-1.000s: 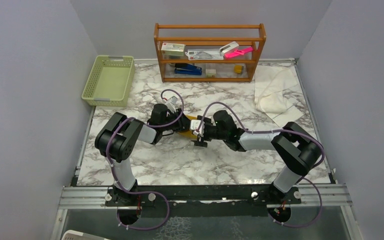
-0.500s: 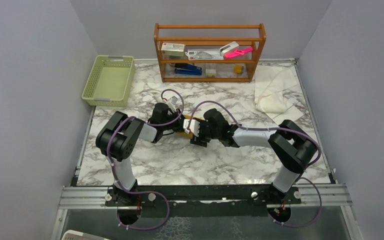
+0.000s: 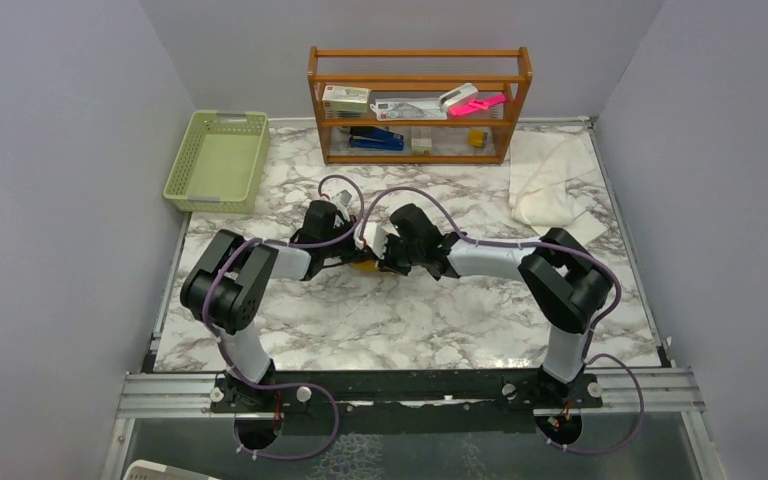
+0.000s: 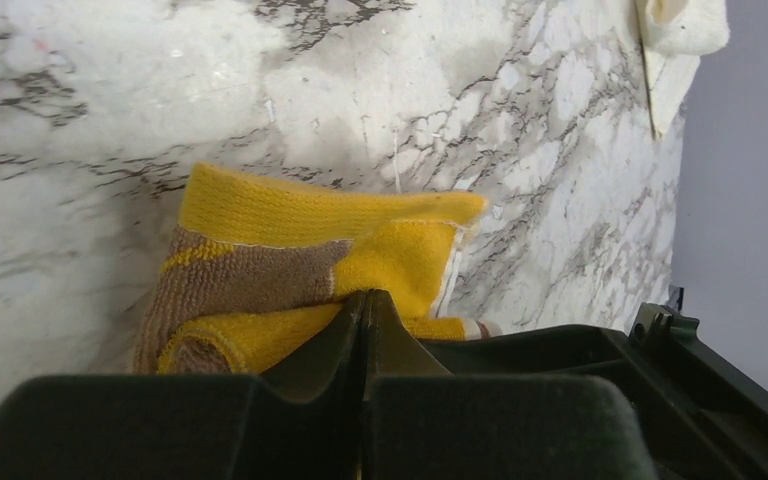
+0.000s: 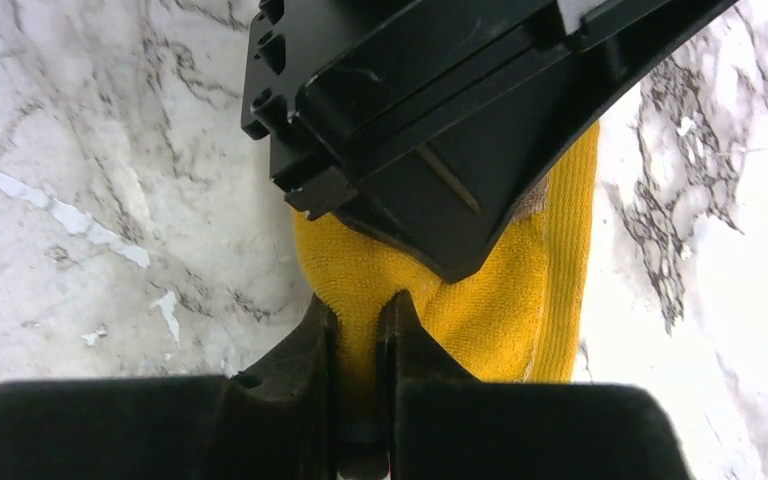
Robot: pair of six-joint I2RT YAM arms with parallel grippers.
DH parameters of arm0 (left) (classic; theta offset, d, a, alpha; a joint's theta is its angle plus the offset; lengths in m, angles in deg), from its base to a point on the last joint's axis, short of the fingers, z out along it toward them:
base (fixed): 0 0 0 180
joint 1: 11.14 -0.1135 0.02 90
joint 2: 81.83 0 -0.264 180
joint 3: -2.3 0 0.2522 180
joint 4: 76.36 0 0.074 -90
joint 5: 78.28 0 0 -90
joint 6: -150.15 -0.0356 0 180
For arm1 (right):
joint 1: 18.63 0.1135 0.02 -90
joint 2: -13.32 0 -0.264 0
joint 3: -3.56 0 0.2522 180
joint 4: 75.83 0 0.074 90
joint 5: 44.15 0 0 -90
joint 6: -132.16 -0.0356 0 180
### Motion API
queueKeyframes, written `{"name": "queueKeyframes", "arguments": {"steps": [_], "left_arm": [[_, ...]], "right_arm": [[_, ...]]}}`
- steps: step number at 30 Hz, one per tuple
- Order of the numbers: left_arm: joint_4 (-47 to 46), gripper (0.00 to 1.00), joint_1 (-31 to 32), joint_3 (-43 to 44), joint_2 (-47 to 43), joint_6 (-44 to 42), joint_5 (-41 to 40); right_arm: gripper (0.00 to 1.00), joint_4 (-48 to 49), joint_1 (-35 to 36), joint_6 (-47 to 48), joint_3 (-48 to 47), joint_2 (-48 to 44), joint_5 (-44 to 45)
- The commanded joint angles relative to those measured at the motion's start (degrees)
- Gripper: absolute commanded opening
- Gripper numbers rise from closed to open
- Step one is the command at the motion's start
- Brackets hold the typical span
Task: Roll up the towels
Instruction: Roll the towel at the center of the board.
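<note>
Watching from above, I see both arms bent inward over the middle of the marble worktop (image 3: 360, 320), meeting at the mustard-yellow towel (image 4: 310, 215). It lies bunched and partly folded over itself, brown patch showing. The left end effector (image 4: 365, 300) is closed tight, its tips biting into a near fold of the cloth. The right end effector (image 5: 358, 320) is clamped too, with a thin ridge of yellow fabric pinched between its fingers. The two sit almost touching, the left one lying across the towel just beyond the right's tips.

I take this as the start of rolling the first towel: the edge is gripped and the turn-over is only partly made. Next, both grips would need to lift slightly and carry the edge over together, evenly, so the roll does not skew. The cream-white towel (image 3: 550, 185) lies crumpled at the far right corner, well apart and unrolled.

A second ago the arms were already bent inward, the right one stood apart from the cloth with fingers wide, and more yellow showed between them. The green basket (image 3: 218, 160) and wooden rack (image 3: 420, 105) have not moved.
</note>
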Motion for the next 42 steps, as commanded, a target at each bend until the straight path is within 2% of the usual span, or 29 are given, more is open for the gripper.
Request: {"name": "queueKeyframes", "arguments": {"steps": [1, 4, 5, 8, 13, 14, 17, 25, 35, 42], "left_arm": [[17.57, 0.00, -1.52, 1.47, -3.89, -4.45, -6.21], [20.68, 0.01, -4.04, 2.46, -10.15, -4.37, -6.90], [21.26, 0.06, -5.14, 2.48, -12.12, -4.17, -6.98], [22.69, 0.12, -7.56, 1.86, -18.45, -3.39, -7.38], [27.04, 0.14, -8.24, 1.97, -24.57, -5.51, -8.43], [26.88, 0.14, -8.19, 1.52, -25.12, -5.72, -8.03], [24.48, 0.15, -7.10, -1.02, -25.62, -5.70, -7.12], [10.78, 0.15, -2.58, -4.85, -19.88, -2.38, -2.37], [-0.12, 0.14, -1.98, -2.57, -11.73, -0.24, 1.67], [-3.34, 0.14, -1.28, -2.86, -15.53, 3.75, 5.72]], "right_arm": [[0.01, -9.98, -0.74, -6.77, -0.72, 3.08, -6.64], [0.01, -7.68, -3.87, -13.87, 0.09, 1.61, -15.60], [0.01, -6.83, -4.86, -17.00, 0.29, 1.50, -17.85], [0.01, -4.49, -7.18, -26.69, 0.40, 2.69, -23.05], [0.01, -1.18, -12.61, -42.03, -1.00, 6.99, -30.43], [0.01, -2.96, -13.41, -44.45, -2.78, 8.77, -31.18], [0.01, -7.21, -16.06, -46.42, -8.05, 15.04, -40.49], [0.01, 6.69, -19.19, -57.67, -3.39, 16.58, -46.63], [0.01, 6.73, -19.89, -57.72, -2.53, 16.47, -45.37], [0.01, 3.49, -19.84, -55.89, -3.62, 17.08, -42.81]]}}
